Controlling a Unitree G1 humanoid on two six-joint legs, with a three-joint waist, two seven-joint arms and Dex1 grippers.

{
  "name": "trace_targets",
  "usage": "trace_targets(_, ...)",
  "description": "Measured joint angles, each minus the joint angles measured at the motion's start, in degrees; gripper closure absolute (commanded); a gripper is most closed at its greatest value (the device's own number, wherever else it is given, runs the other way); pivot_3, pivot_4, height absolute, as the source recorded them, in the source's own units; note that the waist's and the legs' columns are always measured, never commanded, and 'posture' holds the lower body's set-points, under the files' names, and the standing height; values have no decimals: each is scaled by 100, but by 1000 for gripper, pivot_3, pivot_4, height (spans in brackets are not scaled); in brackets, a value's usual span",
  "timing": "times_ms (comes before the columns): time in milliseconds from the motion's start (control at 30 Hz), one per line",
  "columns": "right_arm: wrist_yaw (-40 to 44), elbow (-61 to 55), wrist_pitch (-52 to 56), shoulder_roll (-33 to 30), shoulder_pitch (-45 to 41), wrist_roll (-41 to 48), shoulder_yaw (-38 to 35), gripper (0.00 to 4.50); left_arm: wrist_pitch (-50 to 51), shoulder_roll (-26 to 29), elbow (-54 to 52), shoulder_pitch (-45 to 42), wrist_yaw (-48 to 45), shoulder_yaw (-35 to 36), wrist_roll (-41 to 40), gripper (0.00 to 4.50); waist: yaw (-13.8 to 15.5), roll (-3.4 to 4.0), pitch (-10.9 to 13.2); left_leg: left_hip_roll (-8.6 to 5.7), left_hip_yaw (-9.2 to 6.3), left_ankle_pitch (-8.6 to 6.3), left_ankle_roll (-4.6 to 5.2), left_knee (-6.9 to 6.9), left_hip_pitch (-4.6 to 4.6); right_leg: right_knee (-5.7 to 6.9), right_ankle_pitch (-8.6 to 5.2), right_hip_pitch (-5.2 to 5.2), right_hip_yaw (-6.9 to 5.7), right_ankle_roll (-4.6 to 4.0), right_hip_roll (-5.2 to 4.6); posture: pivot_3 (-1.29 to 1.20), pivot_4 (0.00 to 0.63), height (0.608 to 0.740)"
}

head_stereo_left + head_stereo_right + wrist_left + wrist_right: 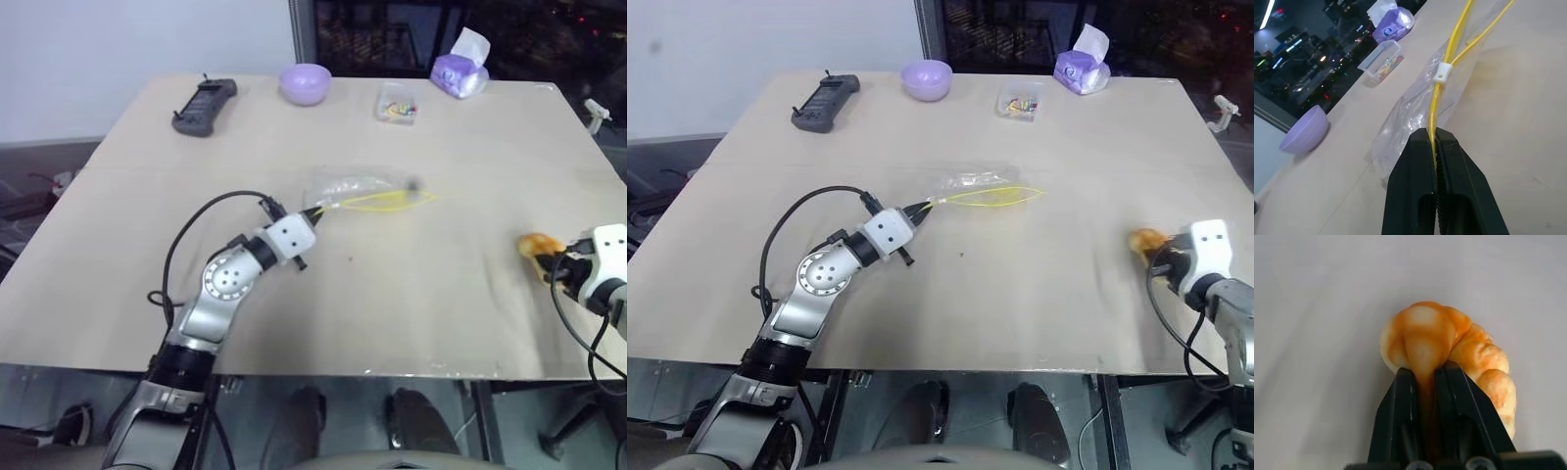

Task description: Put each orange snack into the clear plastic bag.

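Your orange snack (1449,347) sits near the right edge of the table (460,294), well apart from the bag. In the right wrist view it is a soft orange-yellow bun, squeezed out of shape: a ridge of it bulges up between the two black fingers (1400,406). Your right gripper (1422,377) is clamped on the snack, jaws pinched narrow on that ridge.

Your clear plastic bag (358,188) hangs crinkled above the middle of the table, its yellow seal strip (387,201) parted into a long loop. A small white slider (1442,73) rides on the strip. Your left gripper (1434,144) is closed on the end of the yellow strip nearest the robot, fingers pressed together with the strip running out between them.

Along the far edge of your table, from the left:
- a black handheld controller (204,106);
- a lilac bowl (306,82);
- a small rigid clear box (398,104) of coloured bits;
- a purple tissue pack (458,72) with a white tissue standing out of it.

All four stand well apart from the bag and from the snack.
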Motion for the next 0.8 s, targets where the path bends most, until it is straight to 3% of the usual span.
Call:
trace_targets(267, 953, -1529, 588, -350, -1239, 1148, 612, 4492, -14, -28, 3, -67, 0, -70, 87, 4500, 2, 8, 8, -2, -10, 0, 0, -2, -13, -20, 0, 0, -12, 1, -2, 0, 150, 740)
trace_targets(500, 1431, -1373, 576, -408, -1970, 1112, 1459, 4492, -27, -118, 11, -161, 1, -110, 154, 4500, 18, 8, 9, -3, -9, 0, 0, -6, -18, -34, 0, -2, -13, 1, -4, 0, 150, 740)
trace_targets(800, 1534, -419, 158, -11, -2471, 539, 2118, 4492, -87, -130, 11, -152, -44, -130, 180, 4500, 13, 9, 9, -2, -10, 0, 0, -15, -24, -49, 0, -6, -14, 1, -4, 0, 150, 740)
